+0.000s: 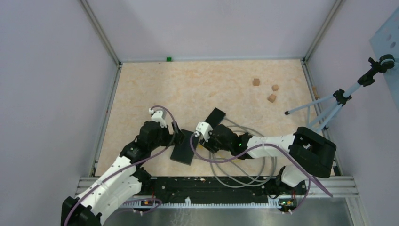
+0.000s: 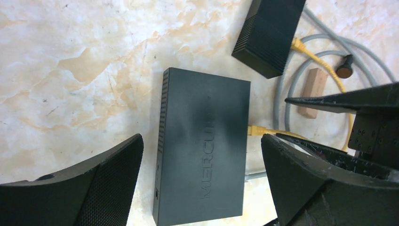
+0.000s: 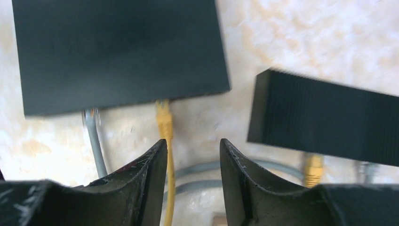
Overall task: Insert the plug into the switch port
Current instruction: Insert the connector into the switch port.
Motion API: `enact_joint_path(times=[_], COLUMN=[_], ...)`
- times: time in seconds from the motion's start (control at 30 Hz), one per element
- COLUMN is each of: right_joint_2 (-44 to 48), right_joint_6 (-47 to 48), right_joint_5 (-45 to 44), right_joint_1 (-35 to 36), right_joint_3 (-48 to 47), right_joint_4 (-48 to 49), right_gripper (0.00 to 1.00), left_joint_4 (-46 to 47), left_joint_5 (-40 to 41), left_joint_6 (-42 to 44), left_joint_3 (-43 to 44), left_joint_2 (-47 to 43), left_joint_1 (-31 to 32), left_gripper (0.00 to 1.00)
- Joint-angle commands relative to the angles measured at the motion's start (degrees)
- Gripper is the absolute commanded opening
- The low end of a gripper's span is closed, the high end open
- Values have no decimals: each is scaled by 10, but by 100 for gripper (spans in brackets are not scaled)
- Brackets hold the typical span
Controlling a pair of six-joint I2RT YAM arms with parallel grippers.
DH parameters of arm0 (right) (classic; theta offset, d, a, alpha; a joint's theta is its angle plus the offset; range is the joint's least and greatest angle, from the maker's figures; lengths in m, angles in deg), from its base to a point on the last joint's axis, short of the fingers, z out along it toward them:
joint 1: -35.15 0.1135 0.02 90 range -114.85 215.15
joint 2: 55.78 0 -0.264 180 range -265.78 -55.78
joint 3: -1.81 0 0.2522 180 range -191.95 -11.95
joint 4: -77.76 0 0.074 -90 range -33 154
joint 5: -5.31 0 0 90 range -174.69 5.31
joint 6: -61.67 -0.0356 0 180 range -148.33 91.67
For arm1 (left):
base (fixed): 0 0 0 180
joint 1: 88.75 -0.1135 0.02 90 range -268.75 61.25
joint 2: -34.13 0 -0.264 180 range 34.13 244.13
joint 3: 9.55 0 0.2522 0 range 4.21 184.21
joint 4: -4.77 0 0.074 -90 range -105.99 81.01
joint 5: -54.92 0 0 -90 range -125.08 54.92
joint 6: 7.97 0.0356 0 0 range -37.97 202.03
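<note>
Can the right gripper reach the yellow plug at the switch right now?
Probably yes: the right gripper sits close behind the yellow plug at the switch, jaws apart, with nothing in between.

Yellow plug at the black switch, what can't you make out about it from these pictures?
Right wrist view: motion blur smears the yellow plug where it meets the switch; whether it is fully seated is unclear.
Left wrist view: the ports face sideways, so the socket is hidden.
Top view: the plug is too small and is hidden by the right gripper.
</note>
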Motion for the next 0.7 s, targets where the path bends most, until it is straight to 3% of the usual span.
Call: enact_joint_path(times=[0.0,0.13,0.2,0.4,0.53,0.67], right_joint_2=[50,77,89,133,163,185], right_joint_6=[-94,-176,-224,-369,-413,-435], right_joint_5=[-84,-135,-149,-179,-148,-53], right_joint_1=[-3,-20,-33,-49,-51,-51], right_joint_3=[-74,-92,-107,-146,-157,-144], right_joint_4=[-72,-134,-193,-390,-490,-504], right_gripper=[44,46,44,51,55,60], left_joint_4=[-31,-60,-70,-117,-148,-184], left_joint_5=[13,22,23,14,24,23], left_joint_6=[-20,-25,-29,-23,-6,14], left_joint_3=[43,60,65,113,144,179], left_joint_2=[-40,-62,-71,-88,-97,-96], left_joint_1=[-1,-1,-1,-1,-1,-1], left_gripper=[99,99,99,99,99,99])
